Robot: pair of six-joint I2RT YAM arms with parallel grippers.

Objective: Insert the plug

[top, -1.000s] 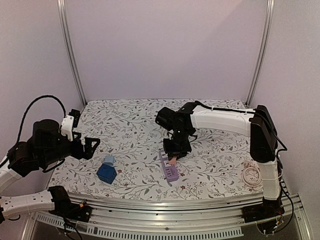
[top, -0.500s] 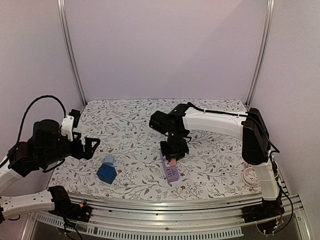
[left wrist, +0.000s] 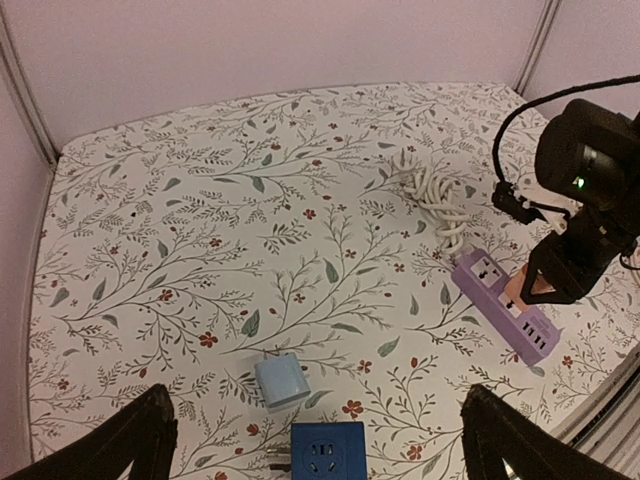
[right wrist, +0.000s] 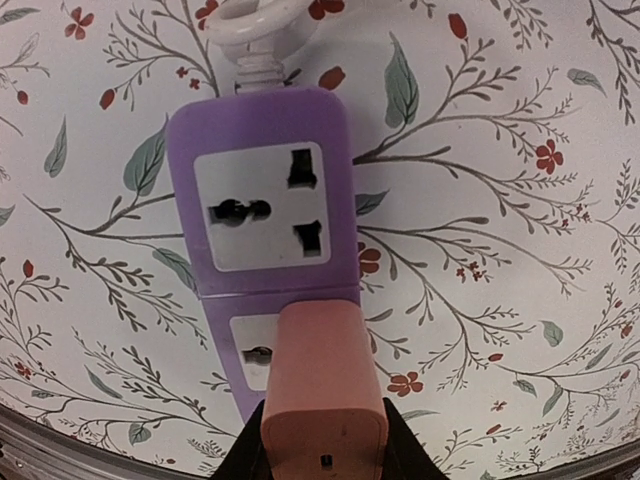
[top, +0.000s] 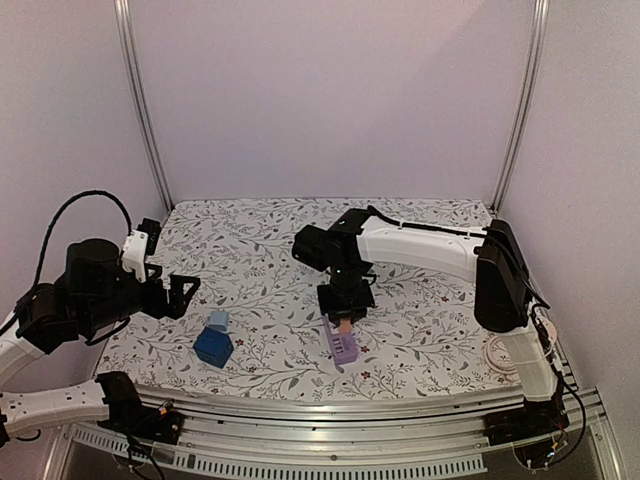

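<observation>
A purple power strip [right wrist: 262,215] lies on the floral table; it also shows in the top view [top: 341,343] and the left wrist view [left wrist: 503,303]. My right gripper [right wrist: 323,455] is shut on a pink plug [right wrist: 323,390] and holds it over the strip's second socket, covering most of it; the first socket is uncovered. In the top view the pink plug [top: 343,325] sits at the strip under the right gripper [top: 345,308]. My left gripper [left wrist: 318,440] is open and empty, above a light blue plug [left wrist: 281,379] and a dark blue socket cube [left wrist: 327,453].
The strip's white cable [left wrist: 437,194] lies coiled behind it. A white cable coil [top: 503,351] lies at the table's right edge. The blue cube [top: 213,346] and light blue plug [top: 218,320] sit front left. The table's front edge is close to the strip.
My right gripper has barely moved along the strip with the pink plug. The left arm has not moved.
</observation>
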